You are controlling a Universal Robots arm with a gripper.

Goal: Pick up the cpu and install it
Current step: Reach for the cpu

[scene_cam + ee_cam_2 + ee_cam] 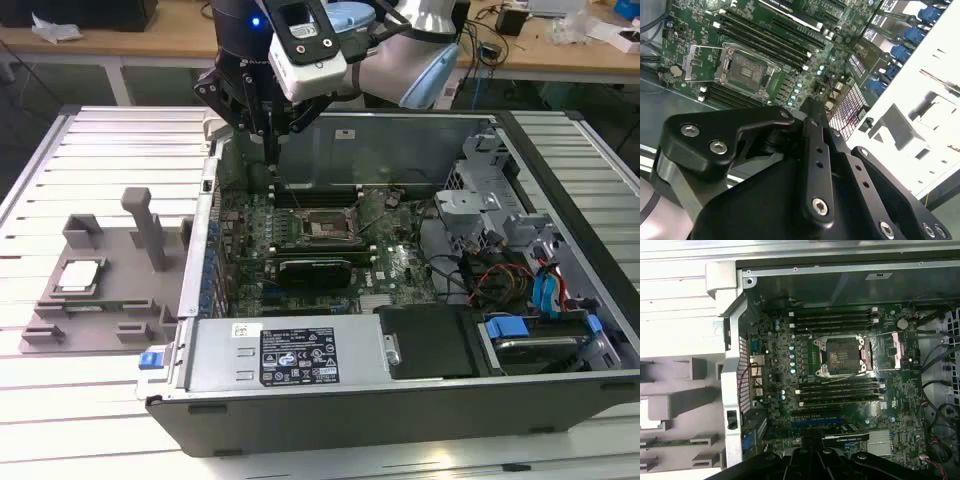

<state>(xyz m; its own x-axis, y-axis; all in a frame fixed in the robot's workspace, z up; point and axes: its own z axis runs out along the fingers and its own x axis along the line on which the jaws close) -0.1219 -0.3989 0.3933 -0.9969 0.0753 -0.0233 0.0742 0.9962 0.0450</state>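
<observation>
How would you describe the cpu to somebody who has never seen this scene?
Find the open computer case; on the exterior view's left of it, a grey fixture tray lies on the slatted table. The cpu is the small flat square in the tray's part farthest from the case. Only it has a silvery-white top; the tray's posts and blocks are dull grey.

A robotics laboratory or workshop: an open computer case [400, 390], its motherboard [405, 265] exposed, lies on a slatted metal table [100, 140]. In the exterior view a grey fixture tray [110, 290] sits at its 9 o'clock and a robot arm [420, 60] hangs over it at 12 o'clock. Beyond, wooden tables [150, 45] carry loose cables [490, 50] and small parts.
</observation>
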